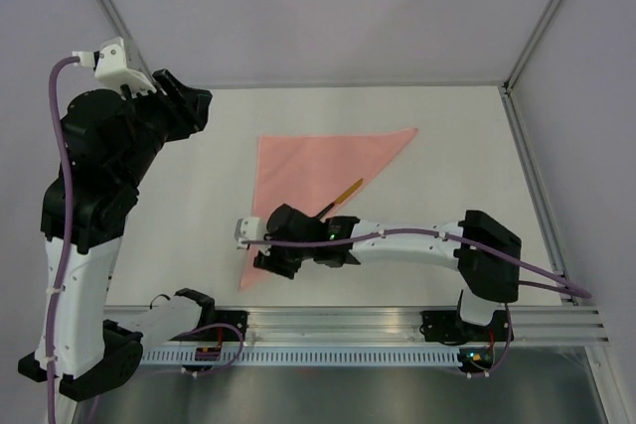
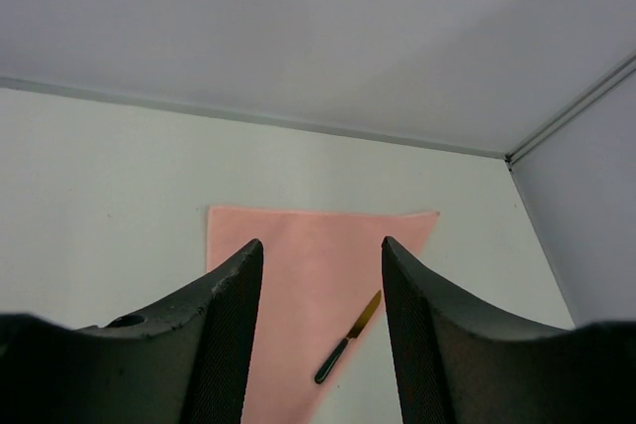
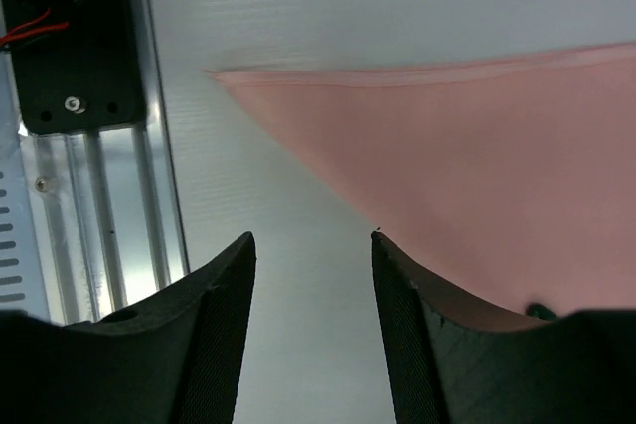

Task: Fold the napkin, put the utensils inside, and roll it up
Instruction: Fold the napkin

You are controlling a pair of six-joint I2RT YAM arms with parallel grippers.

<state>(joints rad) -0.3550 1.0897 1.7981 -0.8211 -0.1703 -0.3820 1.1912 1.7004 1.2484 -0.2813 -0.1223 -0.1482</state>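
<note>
Salmon-pink thin cloth napkin (image 1: pixel 308 166) lies mid-table, folded into a triangle with a gold-bladed, dark-handled knife (image 1: pixel 343 196) at its edge but not yet rolled, the right gripper (image 3: pixel 312 235) spread above its near corner, the left gripper (image 2: pixel 322 241) spread, empty, raised well away.

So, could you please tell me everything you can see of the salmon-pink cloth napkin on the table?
The salmon-pink cloth napkin lies flat on the white table as a triangle: one straight edge along the far side, another down the left, and a long slanted edge facing right. It looks thin, smooth and barely creased. A gold-bladed, dark-handled knife rests along that slanted edge. The right arm hangs over its near tip, and the right gripper is open, gripping nothing.
</note>
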